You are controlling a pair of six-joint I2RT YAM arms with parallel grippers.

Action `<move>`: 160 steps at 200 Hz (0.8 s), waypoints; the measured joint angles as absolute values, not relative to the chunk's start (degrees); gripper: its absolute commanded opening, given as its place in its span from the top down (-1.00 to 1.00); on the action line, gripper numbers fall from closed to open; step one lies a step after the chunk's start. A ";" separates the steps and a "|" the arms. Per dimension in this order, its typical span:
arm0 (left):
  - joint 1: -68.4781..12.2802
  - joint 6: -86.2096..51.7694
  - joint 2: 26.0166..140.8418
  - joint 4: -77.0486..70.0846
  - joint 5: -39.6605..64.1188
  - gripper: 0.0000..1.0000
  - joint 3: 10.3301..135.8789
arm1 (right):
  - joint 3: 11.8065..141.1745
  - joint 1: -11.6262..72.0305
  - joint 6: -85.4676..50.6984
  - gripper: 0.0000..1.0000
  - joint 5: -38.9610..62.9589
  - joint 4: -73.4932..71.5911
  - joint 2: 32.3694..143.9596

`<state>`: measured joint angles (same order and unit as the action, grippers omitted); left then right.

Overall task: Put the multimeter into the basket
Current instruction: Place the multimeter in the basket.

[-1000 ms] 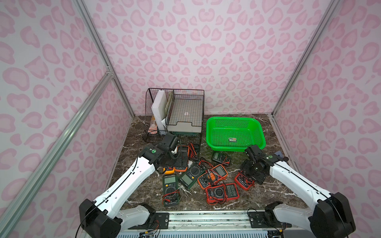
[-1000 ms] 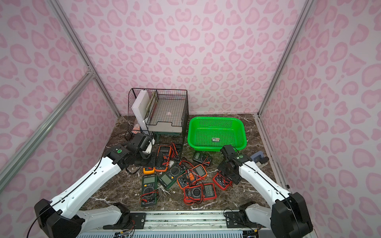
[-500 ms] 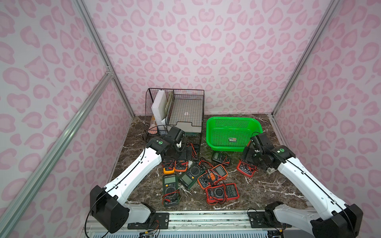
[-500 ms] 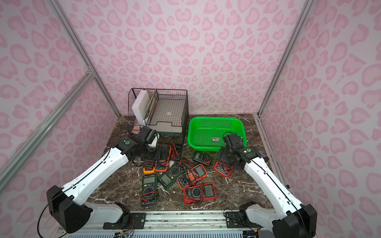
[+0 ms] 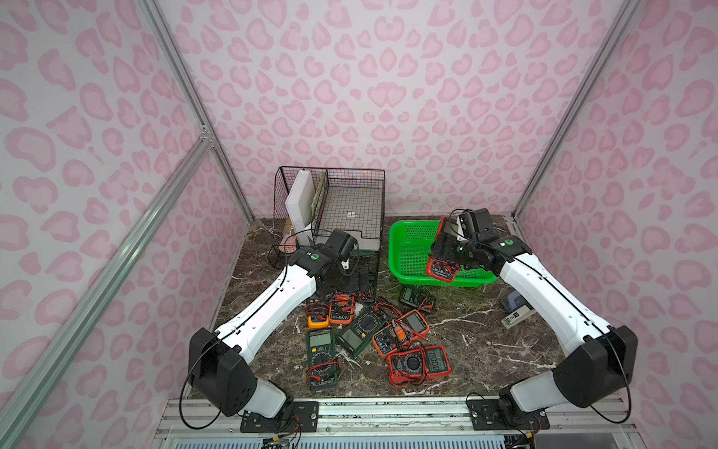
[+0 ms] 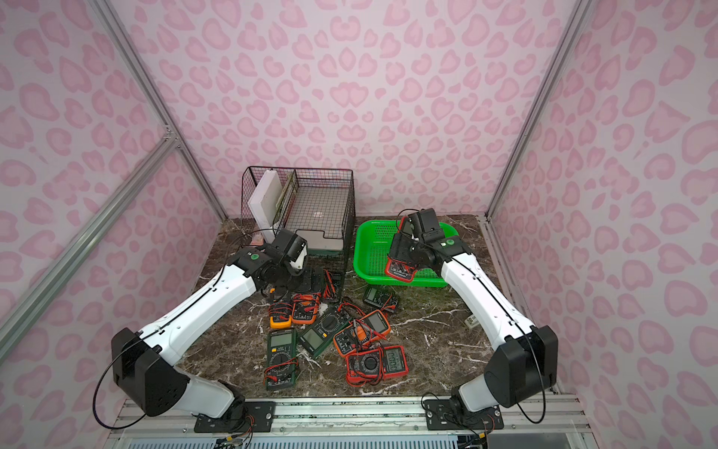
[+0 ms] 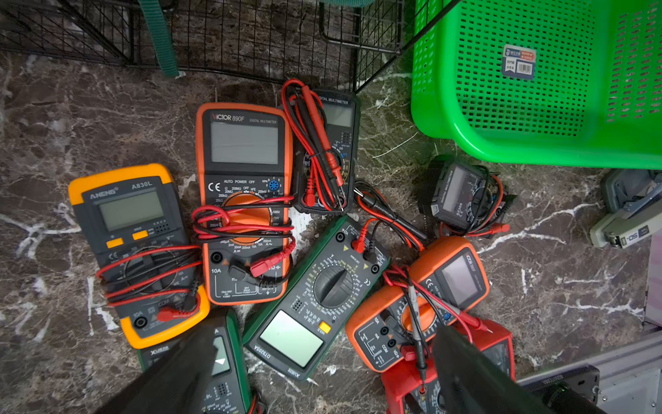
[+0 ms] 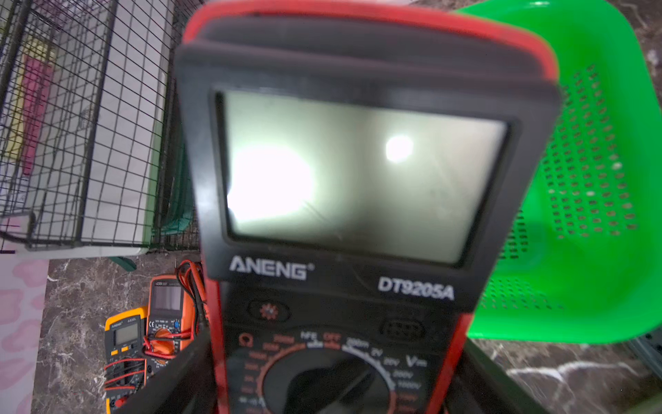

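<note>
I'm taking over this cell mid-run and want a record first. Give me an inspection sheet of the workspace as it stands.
Surface: dark marble tabletop, no spill seen.
Job's things: red multimeter held in the air, tilted, by the front edge of the green basket; not yet released.
Clutter: pile of multimeters on the table in front of the basket; black wire organizer at the back; small grey devices beside the right arm.
Grippers: left gripper open above the pile, holding nothing; right gripper shut on the red multimeter.
Cables: red and black test leads wound around most meters, some trailing loose.
Surroundings: pink patterned walls, aluminium frame posts.
</note>
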<state>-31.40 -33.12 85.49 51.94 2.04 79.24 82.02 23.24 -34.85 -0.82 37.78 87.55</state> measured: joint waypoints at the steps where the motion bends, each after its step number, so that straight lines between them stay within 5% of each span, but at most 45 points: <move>1: -31.40 -33.12 85.54 51.94 2.04 -0.97 79.26 | 82.17 23.22 -34.79 -0.13 -0.78 37.69 87.74; 160: -31.40 -33.93 86.48 50.96 4.05 -0.97 78.96 | 105.93 24.36 -25.28 -0.16 -0.64 38.57 119.90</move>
<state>-31.40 -33.93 86.48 50.96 4.05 78.96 105.93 24.36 -25.28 -0.64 38.57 119.90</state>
